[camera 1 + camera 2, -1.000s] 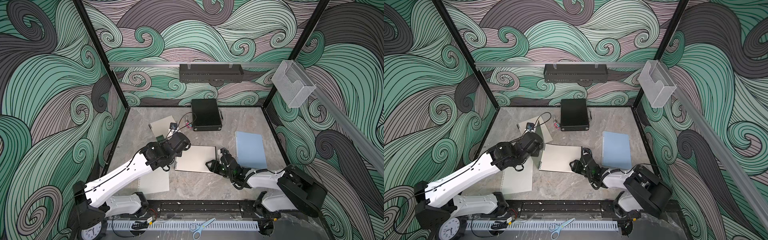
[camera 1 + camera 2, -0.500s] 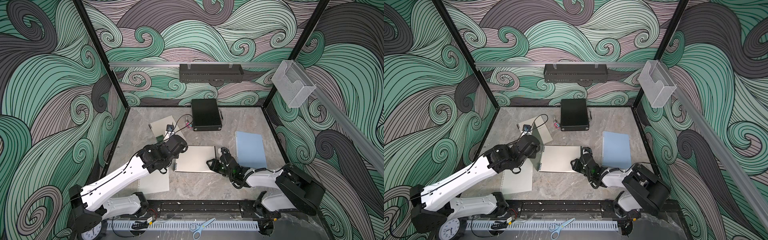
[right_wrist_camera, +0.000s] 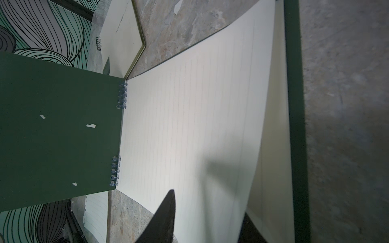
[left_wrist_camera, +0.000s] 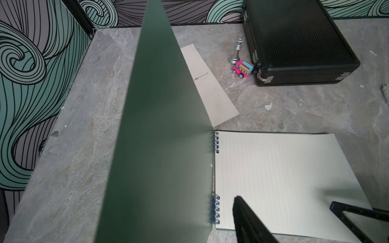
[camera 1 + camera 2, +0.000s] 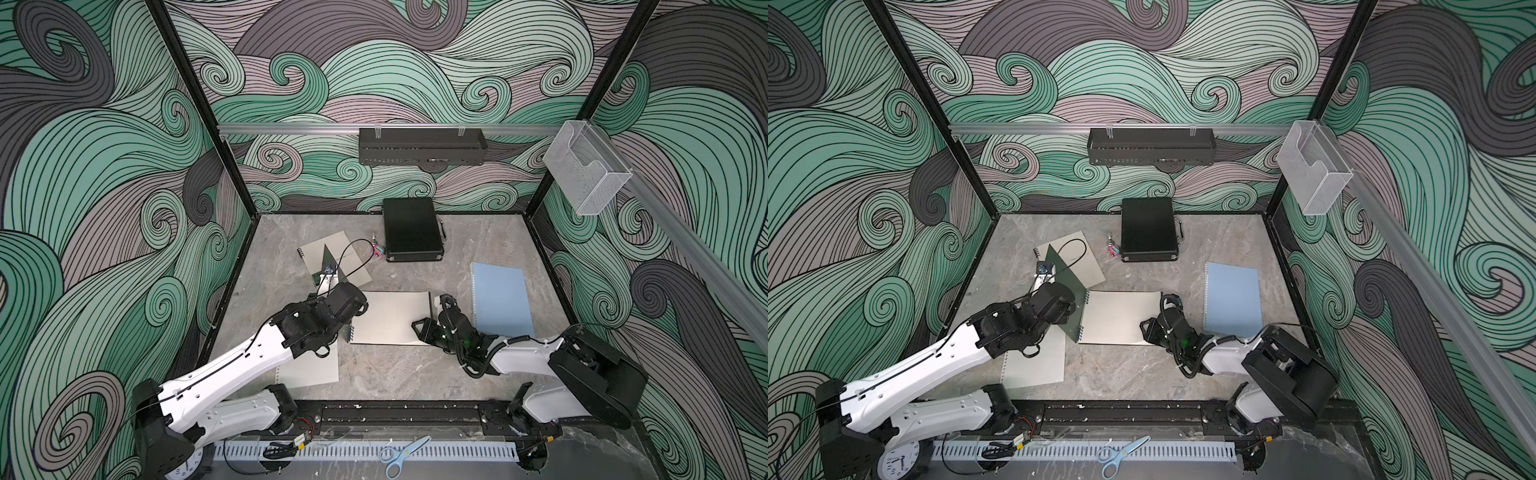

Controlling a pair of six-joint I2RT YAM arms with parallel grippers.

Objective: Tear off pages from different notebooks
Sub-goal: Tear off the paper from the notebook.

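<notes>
Green notebook [image 5: 1121,318]: open mid-table, cover upright, lined top page exposed.
Left gripper [image 4: 294,218]: jaws apart over that page by the spiral, holding nothing.
Right gripper [image 3: 208,218]: at the page's free edge — one finger above the lifted sheet, one below; grip unclear.
Loose page [image 5: 1034,365]: flat, near-left of the green notebook.
Beige notebook [image 5: 334,257]: behind it.
Blue notebook [image 5: 500,301]: closed, to its right.

Swirling wave-patterned walls [image 5: 415,75] in green, mauve and grey enclose a grey marbled tabletop [image 5: 399,374]. Black corner posts [image 5: 195,108] frame the back wall, where an aluminium rail [image 5: 291,128] carries a black perforated tray [image 5: 422,146]; a white wire-mesh holder [image 5: 584,170] hangs alongside.
</notes>
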